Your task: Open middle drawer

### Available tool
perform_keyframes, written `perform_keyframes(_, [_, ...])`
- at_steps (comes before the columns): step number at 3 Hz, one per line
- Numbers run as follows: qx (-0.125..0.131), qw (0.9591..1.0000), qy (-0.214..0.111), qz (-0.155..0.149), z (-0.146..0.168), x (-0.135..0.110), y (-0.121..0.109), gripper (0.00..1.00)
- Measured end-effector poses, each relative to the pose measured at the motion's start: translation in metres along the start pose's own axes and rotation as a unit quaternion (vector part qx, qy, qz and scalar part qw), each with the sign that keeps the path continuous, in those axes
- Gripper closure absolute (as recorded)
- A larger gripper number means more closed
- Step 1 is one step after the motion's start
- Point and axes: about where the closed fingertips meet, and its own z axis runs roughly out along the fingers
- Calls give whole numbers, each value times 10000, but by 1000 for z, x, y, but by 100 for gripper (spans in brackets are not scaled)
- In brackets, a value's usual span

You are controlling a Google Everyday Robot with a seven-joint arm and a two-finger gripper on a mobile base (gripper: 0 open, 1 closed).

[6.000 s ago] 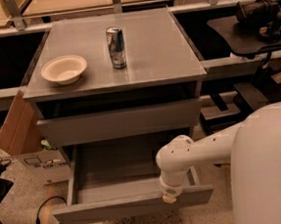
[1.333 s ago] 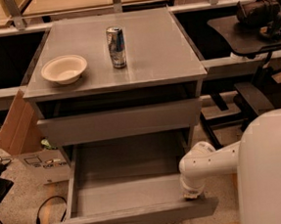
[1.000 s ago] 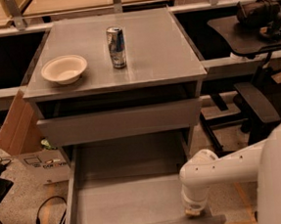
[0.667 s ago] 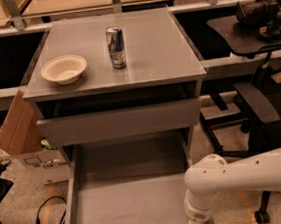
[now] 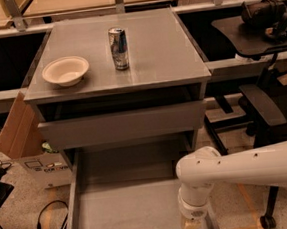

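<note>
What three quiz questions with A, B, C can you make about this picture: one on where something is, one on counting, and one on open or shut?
1. Where is the bowl?
A) inside a drawer
B) on the cabinet top, left of the can in the view
C) on the floor

2. How many cans stand on the cabinet top?
A) one
B) two
C) three

3. How is the middle drawer?
A) shut
B) taken away
C) pulled far out

Answers:
1 B, the bowl sits on the top beside the can.
2 A, only one can stands there.
3 C, the drawer's grey floor lies open to view, with the robot's hand low at its front end, on the right of the view.
</note>
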Motion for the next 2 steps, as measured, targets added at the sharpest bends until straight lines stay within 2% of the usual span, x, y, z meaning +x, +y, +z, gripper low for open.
perform_keyframes(1, [273,9989,287,-247,-51,12,-63,100])
perform_keyframes(2, [725,9963,451,-132,-114,24,-105,100])
